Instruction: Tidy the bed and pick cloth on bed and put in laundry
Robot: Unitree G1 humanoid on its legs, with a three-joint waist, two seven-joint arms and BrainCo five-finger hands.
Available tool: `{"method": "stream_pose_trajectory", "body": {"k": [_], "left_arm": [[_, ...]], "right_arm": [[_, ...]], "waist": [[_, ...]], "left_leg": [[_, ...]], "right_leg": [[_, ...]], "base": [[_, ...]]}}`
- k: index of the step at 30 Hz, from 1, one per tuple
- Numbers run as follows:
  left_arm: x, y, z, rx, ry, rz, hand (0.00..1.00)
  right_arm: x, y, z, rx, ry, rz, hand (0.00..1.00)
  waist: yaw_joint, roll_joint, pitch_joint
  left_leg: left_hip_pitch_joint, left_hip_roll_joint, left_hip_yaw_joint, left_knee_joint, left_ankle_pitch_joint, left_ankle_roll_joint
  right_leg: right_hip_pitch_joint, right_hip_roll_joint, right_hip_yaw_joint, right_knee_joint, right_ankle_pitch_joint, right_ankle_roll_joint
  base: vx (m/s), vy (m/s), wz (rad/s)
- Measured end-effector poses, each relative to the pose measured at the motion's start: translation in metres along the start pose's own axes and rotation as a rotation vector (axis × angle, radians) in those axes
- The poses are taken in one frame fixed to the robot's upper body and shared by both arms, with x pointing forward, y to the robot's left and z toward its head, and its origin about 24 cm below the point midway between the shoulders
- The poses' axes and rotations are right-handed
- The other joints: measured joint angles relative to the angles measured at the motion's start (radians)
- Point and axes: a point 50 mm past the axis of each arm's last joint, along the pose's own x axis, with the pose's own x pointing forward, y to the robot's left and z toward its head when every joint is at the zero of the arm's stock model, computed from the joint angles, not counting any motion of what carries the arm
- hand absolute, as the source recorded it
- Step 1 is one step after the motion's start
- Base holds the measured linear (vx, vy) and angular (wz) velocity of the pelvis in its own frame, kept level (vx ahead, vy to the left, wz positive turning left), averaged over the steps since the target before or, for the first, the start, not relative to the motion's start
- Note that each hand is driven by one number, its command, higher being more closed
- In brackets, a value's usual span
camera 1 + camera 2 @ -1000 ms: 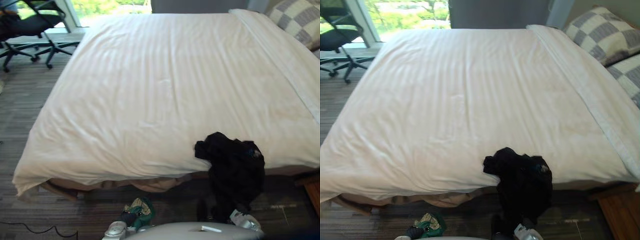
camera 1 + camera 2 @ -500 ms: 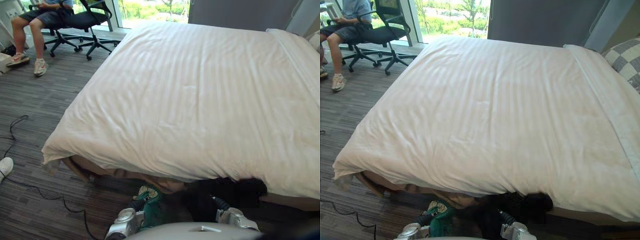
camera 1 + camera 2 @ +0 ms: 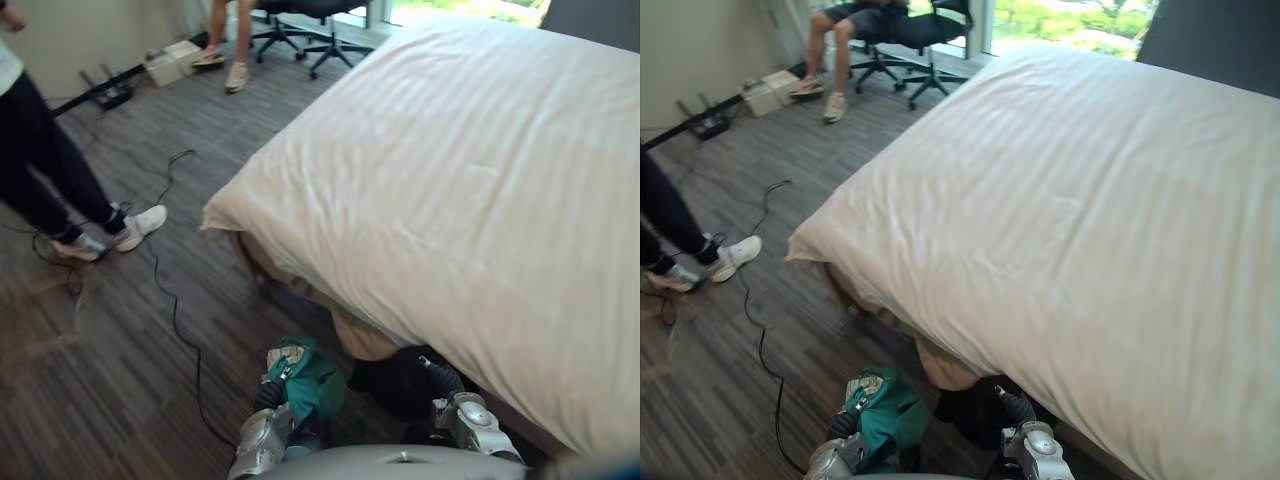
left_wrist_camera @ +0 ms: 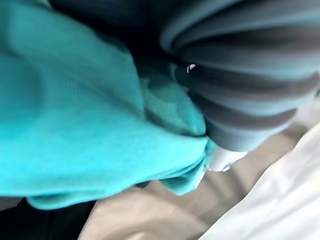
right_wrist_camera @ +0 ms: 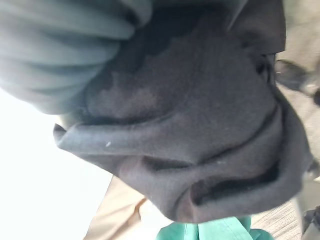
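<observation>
A green cloth (image 3: 305, 375) is bunched over my left hand (image 4: 240, 90), low in front of me by the bed's near corner. In the left wrist view the same green cloth (image 4: 75, 125) wraps the hand past its ribbed cover. A black cloth (image 3: 395, 380) hangs from my right hand (image 5: 55, 45), under the overhanging edge of the duvet. That black cloth (image 5: 200, 125) folds thickly over the hand and leaves a fingertip showing. The white striped duvet (image 3: 480, 170) lies smooth across the bed, with a beige sheet (image 3: 350, 335) showing beneath its edge.
A person in dark trousers and white shoes (image 3: 140, 225) stands on the carpet at the left. Another person sits on an office chair (image 3: 930, 25) at the far side. Black cables (image 3: 175, 300) trail over the floor, near a small box (image 3: 175, 62) by the wall.
The camera has swung left, so the bed now sits at the right and more floor shows. The black cloth has come off the bed's edge and hangs at my right hand.
</observation>
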Motion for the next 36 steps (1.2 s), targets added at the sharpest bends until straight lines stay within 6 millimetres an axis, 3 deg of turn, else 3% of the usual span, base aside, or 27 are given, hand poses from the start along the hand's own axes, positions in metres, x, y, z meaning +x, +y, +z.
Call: {"method": "stream_pose_trajectory", "body": {"k": [2, 3, 4, 5, 6, 7, 9, 11, 14, 17, 18, 19, 20, 21, 22, 23, 25, 28, 33, 36], "left_arm": [[-0.001, -0.002, 0.005, 0.001, -0.028, -0.015, 1.00], [0.000, -0.006, 0.009, 0.001, -0.048, -0.035, 1.00], [-0.001, -0.008, 0.009, 0.006, -0.053, -0.050, 1.00], [-0.001, -0.013, 0.012, 0.013, -0.063, -0.082, 1.00], [0.000, -0.017, 0.017, 0.015, -0.086, -0.112, 1.00], [0.000, -0.017, 0.021, 0.018, -0.101, -0.119, 1.00], [-0.001, -0.020, 0.036, 0.038, -0.168, -0.154, 1.00], [-0.004, -0.018, 0.037, 0.017, -0.176, -0.158, 1.00], [-0.014, -0.016, 0.041, -0.009, -0.226, -0.176, 1.00], [-0.025, -0.018, 0.046, -0.013, -0.278, -0.218, 1.00], [-0.026, -0.020, 0.049, -0.015, -0.294, -0.230, 1.00], [-0.026, -0.022, 0.052, -0.013, -0.303, -0.238, 1.00], [-0.025, -0.026, 0.057, -0.005, -0.318, -0.252, 1.00], [-0.025, -0.031, 0.060, 0.017, -0.326, -0.285, 1.00], [-0.025, -0.036, 0.060, 0.030, -0.321, -0.306, 1.00], [-0.025, -0.040, 0.059, 0.028, -0.312, -0.318, 1.00], [-0.023, -0.055, 0.061, 0.026, -0.309, -0.375, 1.00], [-0.023, -0.056, 0.061, 0.012, -0.307, -0.374, 1.00], [-0.029, -0.061, 0.071, -0.023, -0.337, -0.403, 1.00], [-0.029, -0.062, 0.072, -0.027, -0.340, -0.410, 1.00]], "right_arm": [[0.000, -0.001, 0.002, 0.015, -0.009, 0.001, 1.00], [-0.001, -0.003, 0.006, 0.023, -0.030, -0.006, 1.00], [-0.002, -0.005, 0.006, 0.023, -0.041, -0.011, 1.00], [-0.006, -0.006, 0.008, 0.047, -0.071, -0.015, 1.00], [-0.009, -0.007, 0.011, 0.072, -0.098, -0.019, 1.00], [-0.010, -0.006, 0.011, 0.095, -0.107, -0.020, 1.00], [-0.011, 0.001, 0.016, 0.130, -0.142, -0.002, 1.00], [-0.011, 0.002, 0.022, 0.146, -0.170, 0.003, 1.00], [-0.014, 0.001, 0.028, 0.205, -0.214, 0.000, 1.00], [-0.020, -0.002, 0.037, 0.192, -0.267, -0.004, 1.00], [-0.025, -0.003, 0.039, 0.185, -0.287, -0.009, 1.00], [-0.027, -0.003, 0.038, 0.189, -0.293, -0.014, 1.00], [-0.031, -0.002, 0.037, 0.200, -0.301, -0.017, 1.00], [-0.037, -0.004, 0.032, 0.219, -0.303, -0.024, 1.00], [-0.040, -0.005, 0.025, 0.225, -0.282, -0.032, 1.00], [-0.041, -0.008, 0.023, 0.226, -0.277, -0.040, 1.00], [-0.042, -0.012, 0.024, 0.231, -0.281, -0.053, 1.00], [-0.039, -0.005, 0.035, 0.227, -0.315, -0.022, 1.00], [-0.035, 0.003, 0.064, 0.248, -0.412, 0.021, 1.00], [-0.033, 0.006, 0.066, 0.249, -0.406, 0.019, 1.00]], "waist": [[0.005, -0.001, 0.000], [-0.009, -0.005, 0.003], [-0.013, -0.010, 0.005], [-0.023, 0.002, 0.001], [-0.036, 0.011, -0.001], [-0.038, 0.000, 0.002], [-0.037, -0.023, 0.006], [-0.028, -0.025, 0.008], [-0.024, 0.002, 0.021], [-0.004, 0.027, 0.051], [-0.011, 0.039, 0.055], [-0.028, 0.037, 0.055], [-0.042, 0.020, 0.059], [-0.057, 0.024, 0.066], [-0.074, 0.000, 0.071], [-0.081, 0.002, 0.070], [-0.077, 0.018, 0.064], [-0.071, -0.001, 0.057], [-0.052, 0.000, 0.049], [-0.052, -0.001, 0.047]], "left_leg": [[-0.001, -0.028, 0.003, -0.028, 0.040, 0.022], [-0.015, -0.045, 0.028, -0.028, 0.042, 0.041], [-0.016, -0.041, 0.100, -0.023, 0.011, 0.065], [-0.024, 0.004, 0.281, 0.050, -0.077, 0.079], [-0.042, 0.006, 0.353, 0.092, -0.117, 0.070], [-0.036, -0.005, 0.364, 0.091, -0.116, 0.078], [-0.025, -0.036, 0.288, 0.037, -0.101, 0.084], [0.000, -0.066, 0.247, -0.021, -0.070, 0.069], [0.003, -0.089, 0.183, -0.032, -0.084, 0.051], [-0.007, -0.099, 0.182, -0.033, -0.097, 0.058], [-0.029, -0.098, 0.169, -0.033, -0.112, 0.048], [-0.034, -0.102, 0.165, -0.033, -0.137, 0.026], [-0.050, -0.108, 0.164, 0.020, -0.143, 0.054], [-0.058, -0.106, 0.126, 0.052, -0.124, 0.100], [-0.035, -0.135, 0.065, 0.033, -0.116, 0.111], [-0.024, -0.139, 0.037, 0.013, -0.102, 0.126], [-0.021, -0.131, -0.032, -0.027, -0.062, 0.105], [-0.019, -0.131, -0.048, -0.027, -0.059, 0.091], [0.000, -0.107, -0.035, -0.028, -0.059, 0.071], [0.014, -0.096, -0.030, -0.028, -0.065, 0.060]], "right_leg": [[0.022, -0.030, -0.075, 0.016, -0.012, 0.006], [0.037, -0.054, -0.133, 0.020, -0.012, 0.002], [0.042, -0.063, -0.168, 0.027, -0.004, -0.011], [0.055, -0.080, -0.221, 0.075, -0.015, 0.000], [0.062, -0.102, -0.254, 0.160, -0.053, 0.016], [0.063, -0.118, -0.255, 0.190, -0.067, 0.023], [0.082, -0.119, -0.247, 0.196, -0.074, 0.043], [0.103, -0.126, -0.247, 0.198, -0.078, 0.051], [0.133, -0.134, -0.243, 0.207, -0.083, 0.055], [0.138, -0.133, -0.233, 0.209, -0.123, 0.038], [0.104, -0.089, -0.163, 0.197, -0.181, 0.017], [0.081, -0.063, -0.104, 0.176, -0.198, -0.002], [0.062, -0.045, -0.026, 0.191, -0.223, 0.003], [0.045, 0.005, 0.081, 0.215, -0.240, -0.014], [0.039, 0.038, 0.184, 0.243, -0.215, -0.033], [0.033, 0.050, 0.219, 0.261, -0.212, -0.037], [0.000, 0.073, 0.335, 0.239, -0.202, -0.028], [0.005, 0.043, 0.351, 0.153, -0.133, 0.036], [0.057, 0.072, 0.357, 0.090, -0.118, 0.032], [0.076, 0.085, 0.358, 0.071, -0.106, 0.031]], "base": [[-0.02, 0.058, 1.13], [-0.03, 0.100, 1.16], [-0.02, 0.153, 1.18], [0.00, 0.188, 1.22], [0.00, 0.194, 1.35], [0.02, 0.134, 1.34], [0.02, 0.019, 0.98], [-0.01, -0.038, 0.66], [-0.04, -0.059, 0.65], [-0.08, -0.040, 0.49], [-0.05, -0.052, 0.92], [-0.01, -0.073, 1.32], [0.05, -0.075, 1.58], [0.09, -0.140, 1.83], [0.08, -0.137, 1.59], [0.10, -0.102, 1.33], [0.11, 0.023, 0.93], [0.08, 0.016, 0.32], [0.09, -0.116, -0.07], [0.08, -0.110, -0.08]]}}
